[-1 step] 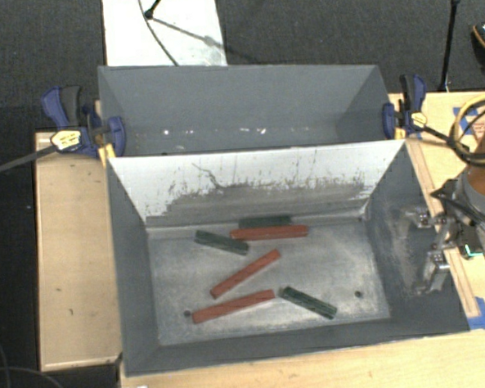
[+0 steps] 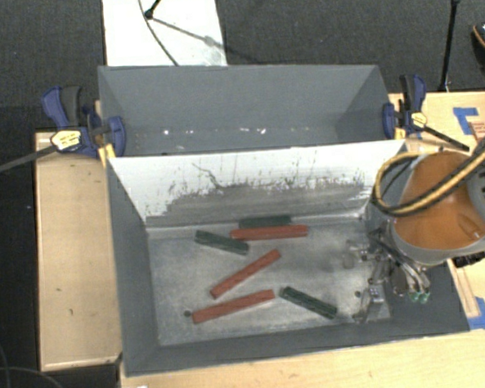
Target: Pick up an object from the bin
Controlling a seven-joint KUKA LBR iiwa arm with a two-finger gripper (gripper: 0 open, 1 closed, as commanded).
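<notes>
Reaching in from the bin's right edge, the arm point(image 2: 473, 216) bends down over the right wall, its wrist wrapped in a rounded orange cover point(image 2: 436, 210) with dark cables looped around the top. Below the cover the gripper point(image 2: 370, 298) hangs low over the bin point(image 2: 133, 278) floor, close to the front right corner, pointing downward at bare grey metal. Whether it is open or closed cannot be told from this angle, and nothing can be seen in its grasp.

Nearest to it lies a short dark green stick point(image 2: 308, 302), flat on the floor near the front wall and slanting down toward the right; its right end sits just beside the gripper, apart from it. To the left of that stick, a long red stick point(image 2: 233, 307) lies almost parallel to the front wall. A second red stick point(image 2: 245, 273) rests on a diagonal in the middle of the floor. Toward the back wall another dark green stick point(image 2: 222, 242) lies tilted at the left, and beside it a third red stick point(image 2: 269, 232) lies level, with one more green stick point(image 2: 266, 221) touching it along its far side. All six sticks lie separately or in pairs, left of the gripper
</notes>
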